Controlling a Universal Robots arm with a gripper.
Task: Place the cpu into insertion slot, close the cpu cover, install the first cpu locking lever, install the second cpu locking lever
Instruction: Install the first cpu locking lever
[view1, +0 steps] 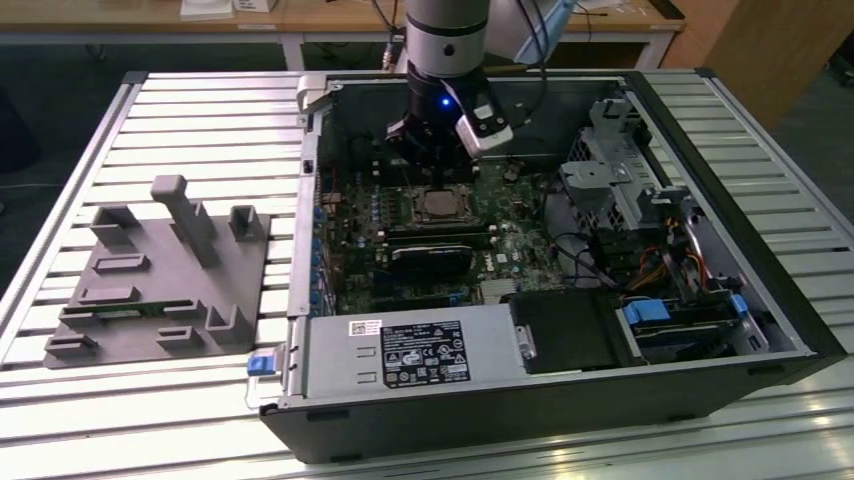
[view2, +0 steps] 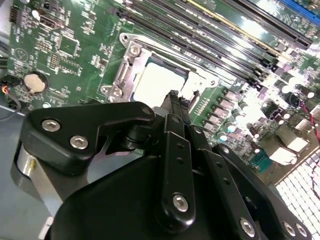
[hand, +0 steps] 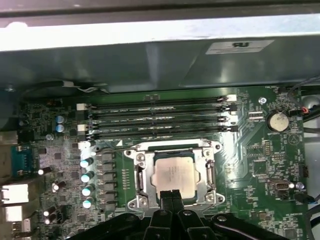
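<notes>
Open computer case lies on its side on a slatted table. The arm comes in from 12 o'clock of the exterior view. The gripper hangs low over the green board, inside the case's far half.

In that view the cpu sits just at 6 o'clock of the fingertips, close by; I cannot tell whether they touch. A black card lies at 6 o'clock of the cpu, and the power supply further along the same line, against the near wall. The drive cage is at 3 o'clock of the cpu. A grey fixture rests on the table at 9 o'clock of the case, apart from it.

Both wrist views show the cpu lying flat in the insertion slot, its dull metal top bare. The cpu cover lies down flat around it, the chip showing through its window.

The gripper has its two black fingers pressed together with no gap, and nothing is held. The tips are over the chip's edge on the side away from the memory slots. Those slots run in parallel rows just beside the cover. A coin battery sits on the board, well apart from the socket.
</notes>
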